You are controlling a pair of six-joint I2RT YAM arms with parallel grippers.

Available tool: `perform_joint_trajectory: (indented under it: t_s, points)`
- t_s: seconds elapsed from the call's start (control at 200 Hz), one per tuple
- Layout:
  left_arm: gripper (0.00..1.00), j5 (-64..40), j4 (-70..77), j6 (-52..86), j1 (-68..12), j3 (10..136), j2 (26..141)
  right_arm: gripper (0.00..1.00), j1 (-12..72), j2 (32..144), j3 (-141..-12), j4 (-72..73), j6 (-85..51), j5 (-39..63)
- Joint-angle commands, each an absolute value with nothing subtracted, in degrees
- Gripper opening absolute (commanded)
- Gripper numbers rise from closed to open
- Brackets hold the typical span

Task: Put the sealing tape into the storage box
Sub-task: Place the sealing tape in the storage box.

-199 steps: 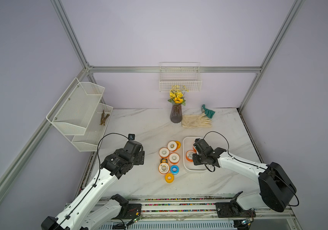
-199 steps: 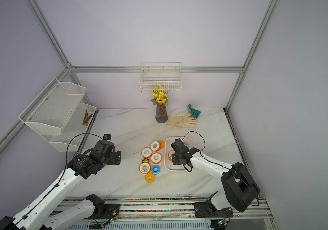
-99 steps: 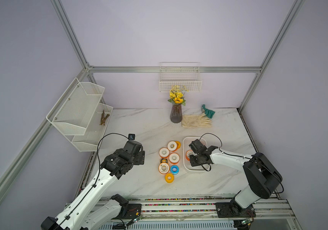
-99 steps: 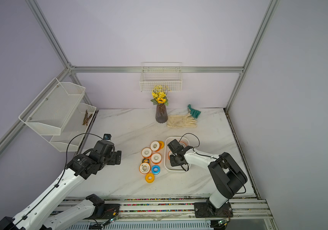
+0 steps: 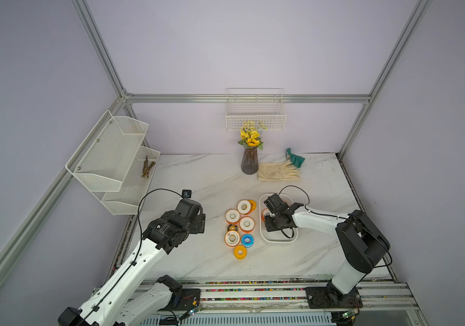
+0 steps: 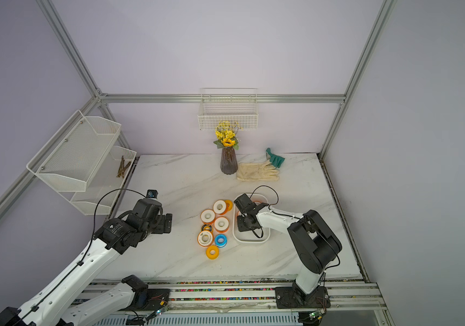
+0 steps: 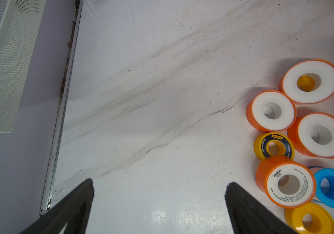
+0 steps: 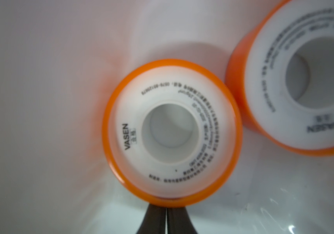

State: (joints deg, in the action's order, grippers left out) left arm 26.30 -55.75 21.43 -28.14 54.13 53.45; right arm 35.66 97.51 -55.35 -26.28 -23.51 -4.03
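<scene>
right claw (image 8: pixel 166 210) pressed together inside the storage box (image 5: pixel 278 240), tips at an orange spool (image 8: pixel 171 131) — a second lies beside it; left claw (image 7: pixel 160 183) spread above the desk (image 7: pixel 162 101), near the other sealing tape (image 5: pixel 247 223).

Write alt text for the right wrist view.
Two orange sealing tape spools with white printed faces lie in the white storage box: the centre spool whole, the other spool cropped. The right tool, shut, points at the centre spool's rim.

Orange-and-white sealing tape (image 7: pixel 272 111), blue spool (image 7: pixel 333 187), yellow spool (image 7: pixel 310 219), white storage box (image 5: pixel 278 240), grey-veined marble table (image 7: pixel 162 101), vase (image 5: pixel 249 163) perhaps dark brown
</scene>
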Motion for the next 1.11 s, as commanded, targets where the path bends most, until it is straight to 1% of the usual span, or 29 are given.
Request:
perform_joint_trajectory:
  t_s: [0.0, 0.105, 0.255, 0.42, 0.655, 0.765, 0.815, 0.885, 0.945, 1.01, 1.1]
  points:
    - [1.00, 26.20, -53.98, 20.89, -27.87, 54.23, 52.91, 0.10, 35.40, 97.52, -56.26, -25.09, -23.39, -3.80]
    - [1.00, 26.22, -54.03, 20.84, -27.84, 54.23, 53.00, 0.10, 35.51, 95.72, -55.69, -25.32, -23.16, -2.89]
    - [1.00, 26.28, -53.96, 20.91, -27.77, 54.23, 53.04, 0.16, 35.41, 89.11, -54.04, -24.47, -22.24, -2.09]
    - [1.00, 26.28, -53.96, 20.92, -27.77, 54.23, 53.00, 0.19, 35.29, 79.38, -50.89, -20.13, -22.19, -6.61]
    - [1.00, 25.69, -53.89, 21.27, -27.82, 54.14, 52.12, 0.20, 35.23, 68.75, -42.64, -10.58, -22.84, -13.01]
    - [1.00, 22.03, -53.40, 21.48, -27.81, 54.62, 52.34, 0.23, 35.17, 63.42, -36.78, -4.01, -23.04, -17.05]
    - [1.00, 18.00, -52.65, 21.88, -27.78, 54.99, 52.54, 0.28, 35.18, 61.11, -34.10, -1.53, -23.31, -19.46]
    - [1.00, 12.49, -50.70, 23.35, -27.83, 55.15, 52.81, 0.42, 35.16, 58.05, -30.66, 2.85, -23.97, -21.87]
    - [1.00, 9.34, -47.79, 24.89, -27.84, 54.36, 53.84, 0.52, 35.11, 55.82, -28.59, 4.43, -24.28, -22.64]
    - [1.00, 7.58, -45.12, 26.30, -27.90, 53.83, 56.23, 0.58, 35.16, 53.88, -27.25, 5.16, -24.35, -22.83]
    - [1.00, 5.60, -42.98, 27.42, -28.41, 54.93, 62.22, 0.63, 35.10, 52.41, -25.95, 5.52, -25.18, -23.85]
